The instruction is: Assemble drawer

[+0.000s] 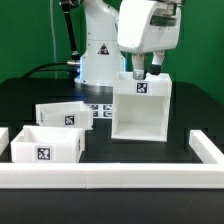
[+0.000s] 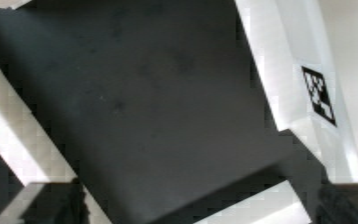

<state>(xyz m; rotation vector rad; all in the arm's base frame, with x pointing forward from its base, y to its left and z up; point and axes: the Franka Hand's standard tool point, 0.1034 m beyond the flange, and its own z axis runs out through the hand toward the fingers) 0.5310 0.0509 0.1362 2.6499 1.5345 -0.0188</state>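
In the exterior view the tall white casing (image 1: pixel 140 108) stands upright right of centre, open side facing the camera, a tag on its upper front. Two low white trays lie to its left: one further back (image 1: pixel 60 115), one nearer (image 1: pixel 45 147), each with a tag. My gripper (image 1: pixel 146 72) hangs just above the casing's top edge, fingers apart and holding nothing. In the wrist view a white casing wall with a tag (image 2: pixel 314 95) runs beside a large dark area. My dark fingertips (image 2: pixel 34 205) show plainly at the bottom corners.
The marker board (image 1: pixel 98 108) lies flat between the trays and the casing. A long low white border rail (image 1: pixel 110 177) runs along the front and up the exterior view's right side (image 1: pixel 205 148). The robot base (image 1: pixel 98 50) stands behind.
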